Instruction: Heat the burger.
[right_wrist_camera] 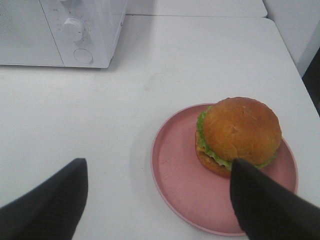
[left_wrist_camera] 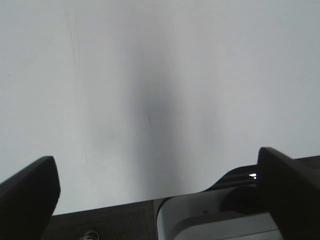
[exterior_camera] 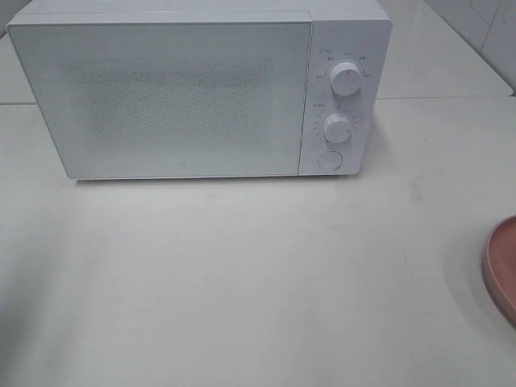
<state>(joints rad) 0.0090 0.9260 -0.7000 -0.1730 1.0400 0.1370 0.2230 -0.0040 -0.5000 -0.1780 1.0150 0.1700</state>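
Observation:
The burger (right_wrist_camera: 240, 131), with a glossy brown bun and green lettuce, sits on a pink plate (right_wrist_camera: 180, 170) in the right wrist view. My right gripper (right_wrist_camera: 157, 200) hovers open near the plate, nothing between its dark fingers (right_wrist_camera: 262, 205). One finger overlaps the burger's near edge in the picture. In the high view only the plate's rim (exterior_camera: 501, 266) shows at the right edge; the burger and both arms are out of that view. My left gripper (left_wrist_camera: 160, 195) is open over bare white table (left_wrist_camera: 150, 75), holding nothing.
A white microwave (exterior_camera: 193, 89) stands at the back of the table with its door shut, two knobs (exterior_camera: 344, 81) and a round button (exterior_camera: 329, 160) on its right panel. It also shows in the right wrist view as the microwave (right_wrist_camera: 75, 30).

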